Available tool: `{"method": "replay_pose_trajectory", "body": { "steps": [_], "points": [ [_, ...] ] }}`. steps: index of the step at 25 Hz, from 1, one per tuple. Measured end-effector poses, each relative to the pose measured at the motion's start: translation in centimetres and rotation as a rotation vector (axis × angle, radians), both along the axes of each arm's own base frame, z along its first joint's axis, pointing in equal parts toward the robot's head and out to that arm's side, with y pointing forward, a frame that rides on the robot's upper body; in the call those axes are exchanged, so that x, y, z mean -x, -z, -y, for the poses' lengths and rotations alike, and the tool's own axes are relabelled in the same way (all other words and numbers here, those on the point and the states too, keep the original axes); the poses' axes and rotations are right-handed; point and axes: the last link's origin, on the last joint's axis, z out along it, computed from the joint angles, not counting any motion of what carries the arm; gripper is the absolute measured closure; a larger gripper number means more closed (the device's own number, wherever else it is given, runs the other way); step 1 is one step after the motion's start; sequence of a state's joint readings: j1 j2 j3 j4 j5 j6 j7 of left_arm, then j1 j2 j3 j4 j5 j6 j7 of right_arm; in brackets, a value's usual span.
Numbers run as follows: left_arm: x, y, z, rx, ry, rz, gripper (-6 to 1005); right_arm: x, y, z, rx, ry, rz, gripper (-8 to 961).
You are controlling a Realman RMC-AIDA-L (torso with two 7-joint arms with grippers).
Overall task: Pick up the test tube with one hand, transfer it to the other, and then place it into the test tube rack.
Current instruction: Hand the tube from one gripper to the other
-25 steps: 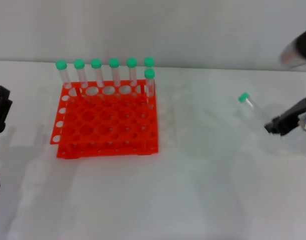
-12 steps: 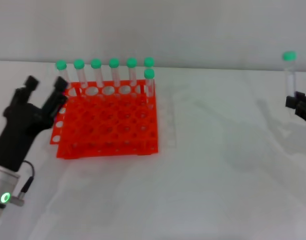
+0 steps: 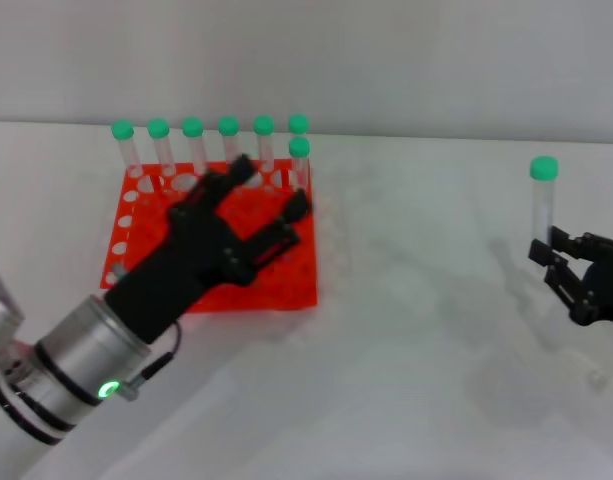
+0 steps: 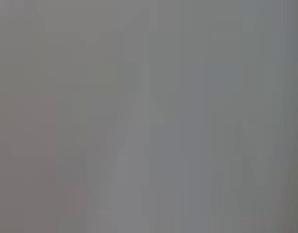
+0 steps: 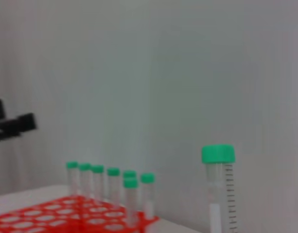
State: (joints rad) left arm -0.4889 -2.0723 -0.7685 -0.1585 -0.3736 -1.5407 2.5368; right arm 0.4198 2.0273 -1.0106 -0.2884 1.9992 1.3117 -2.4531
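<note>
The left wrist view is a grey blur; nothing can be told there. The left gripper point(image 3: 268, 205) hides much of the rack point(image 3: 136, 225). The tube point(image 5: 219, 189) is cut off below by the right wrist picture's edge.

A green-capped test tube point(image 5: 220, 194) is seen upright with printed graduations, while seven capped tubes point(image 5: 110, 189) are stood in the orange test tube rack point(image 5: 66, 213), and black left gripper fingers point(image 5: 12, 125) are glimpsed beyond.
</note>
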Motion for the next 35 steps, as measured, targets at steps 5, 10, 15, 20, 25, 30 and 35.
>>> {"method": "replay_pose_trajectory", "body": {
  "steps": [5, 10, 15, 20, 25, 30, 35],
  "points": [
    [-1.8, 1.3, -0.3, 0.092, 0.089, -0.038, 130, 1.4, 1.5, 0.4, 0.073, -0.054, -0.044, 759],
    [-3.0, 2.6, -1.2, 0.171, 0.106, -0.082, 130, 2.7, 2.4, 0.8, 0.139, -0.13, -0.038, 759],
    [-4.2, 4.1, -1.9, 0.218, 0.101, -0.124, 130, 3.4, 2.9, 1.2, 0.17, -0.19, -0.026, 759],
    [-5.6, 5.2, -2.2, 0.256, 0.135, -0.164, 131, 3.6, 3.2, 1.4, 0.18, -0.22, -0.001, 759],
    [-6.3, 5.8, -2.4, 0.271, 0.146, -0.19, 131, 3.7, 3.2, 1.3, 0.18, -0.223, 0.003, 760],
    [-6.8, 6.2, -2.4, 0.265, 0.159, -0.204, 131, 3.9, 3.3, 1.2, 0.185, -0.229, 0.011, 760],
    [-6.8, 6.2, -2.4, 0.25, 0.159, -0.205, 193, 4.0, 3.6, 1.2, 0.195, -0.241, 0.023, 760]
  ]
}}
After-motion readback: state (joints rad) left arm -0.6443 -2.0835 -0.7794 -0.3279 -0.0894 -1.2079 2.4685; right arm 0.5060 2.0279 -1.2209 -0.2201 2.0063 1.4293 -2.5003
